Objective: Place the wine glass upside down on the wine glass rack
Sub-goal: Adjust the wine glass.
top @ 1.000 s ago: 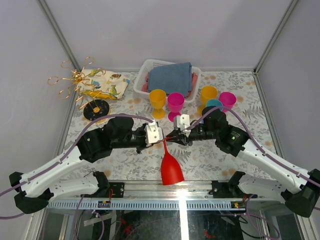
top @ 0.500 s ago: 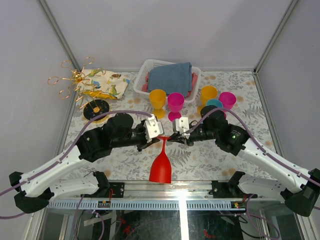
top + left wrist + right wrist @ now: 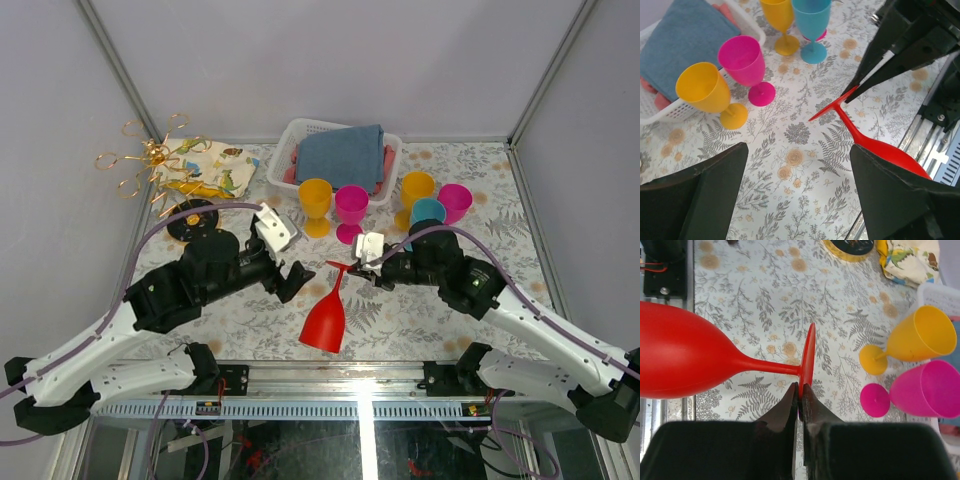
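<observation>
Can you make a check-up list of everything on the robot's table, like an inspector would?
Surface: flower-patterned table, nothing spilled.
Job's things: red wine glass tilted, foot up, bowl toward the near edge; wine glass rack far left, no glass on it.
Clutter: white basket holding blue cloth; left yellow glass, left pink glass, right yellow glass, teal glass, right pink glass, all upright; patterned cloth by the rack.
Grippers: right gripper shut on the red glass's foot rim; left gripper open, empty.
Cables: purple cable along each arm.
Surroundings: plain grey walls, metal frame posts.
</observation>
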